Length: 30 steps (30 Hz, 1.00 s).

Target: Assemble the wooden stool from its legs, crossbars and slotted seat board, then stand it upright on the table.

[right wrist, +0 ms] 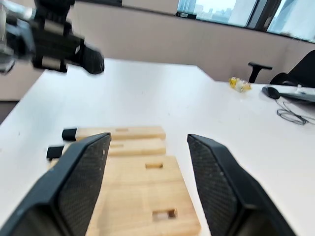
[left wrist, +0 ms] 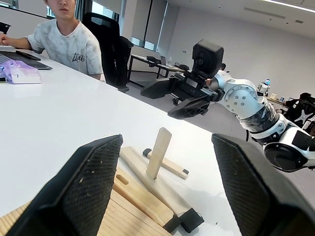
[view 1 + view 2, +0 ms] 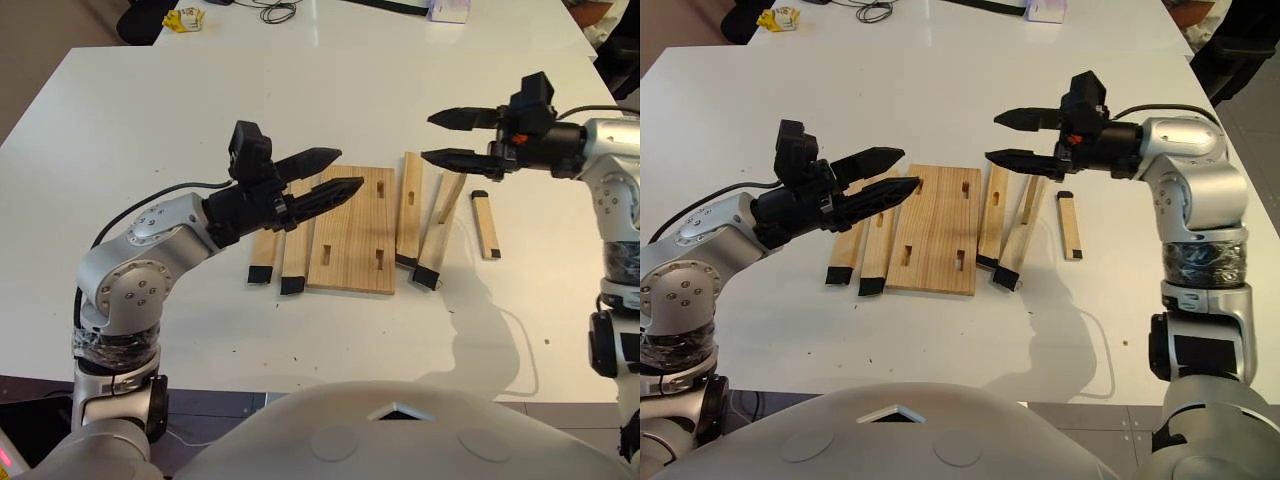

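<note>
- Left end effector [image 3: 349, 169]: fingers spread, empty, hovering over the left edge of the slotted seat board [image 3: 352, 240].
- Right end effector [image 3: 428, 137]: fingers spread, empty, in the air over the far ends of the right leg pair [image 3: 408, 205].
- Seat board lies flat mid-bench [image 3: 150, 110], slots showing.
- Left leg pair [image 3: 297, 250] lies flat just beside the board's left edge; the right pair lies just off its right edge. Black-capped ends point toward the robot.
- Short crossbar [image 3: 486, 225] lies on its own, right of the right pair.
</note>
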Each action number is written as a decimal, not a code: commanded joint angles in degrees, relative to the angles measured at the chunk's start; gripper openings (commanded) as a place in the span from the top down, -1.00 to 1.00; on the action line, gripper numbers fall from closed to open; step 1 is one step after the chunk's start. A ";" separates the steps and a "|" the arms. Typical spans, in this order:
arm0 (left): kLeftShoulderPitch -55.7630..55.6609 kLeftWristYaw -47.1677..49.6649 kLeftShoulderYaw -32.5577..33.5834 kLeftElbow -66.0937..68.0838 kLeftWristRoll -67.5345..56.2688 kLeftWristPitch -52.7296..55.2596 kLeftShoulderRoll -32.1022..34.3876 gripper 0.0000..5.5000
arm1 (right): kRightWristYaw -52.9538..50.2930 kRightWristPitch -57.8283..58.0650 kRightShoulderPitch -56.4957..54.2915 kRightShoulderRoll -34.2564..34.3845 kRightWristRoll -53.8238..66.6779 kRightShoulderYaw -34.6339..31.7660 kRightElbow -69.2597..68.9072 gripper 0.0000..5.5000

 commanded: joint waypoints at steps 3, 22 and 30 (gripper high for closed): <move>-0.77 2.97 0.12 1.18 1.94 -0.94 -1.79 -0.22 | -8.76 -3.75 2.63 4.82 -6.45 3.47 1.85 -0.04; 1.30 3.95 0.13 0.80 4.78 -1.32 -2.56 -0.22 | -11.52 10.95 -5.10 5.37 7.88 -3.93 -5.26 -0.04; 0.86 3.33 -0.09 1.19 4.84 -0.78 -2.25 -0.22 | -9.44 -1.23 9.00 1.98 -7.72 7.50 2.83 -0.04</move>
